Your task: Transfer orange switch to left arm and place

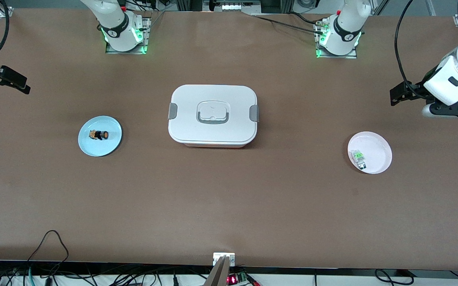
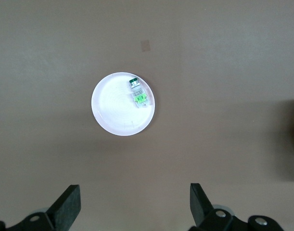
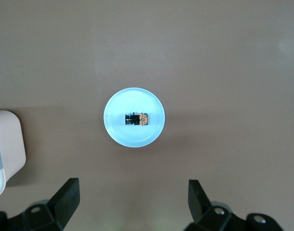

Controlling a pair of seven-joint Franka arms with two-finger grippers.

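The orange switch (image 1: 99,135) lies on a small blue plate (image 1: 109,145) toward the right arm's end of the table. It also shows in the right wrist view (image 3: 137,119), on the plate (image 3: 122,132). The white lidded box (image 1: 213,115) stands mid-table between the two plates, and its corner shows in the right wrist view (image 3: 7,144). My right gripper (image 1: 22,85) is open and empty, high over the table's right-arm end, apart from the blue plate; it also shows in its wrist view (image 3: 134,199). My left gripper (image 1: 398,95) is open and empty, high over the left-arm end; it also shows in its wrist view (image 2: 134,202).
A pale pink plate (image 1: 378,145) toward the left arm's end holds a small green-and-clear component (image 1: 359,159); both show in the left wrist view, the plate (image 2: 113,113) and the component (image 2: 138,92). Cables and a small fixture (image 1: 224,260) run along the table's edge nearest the front camera.
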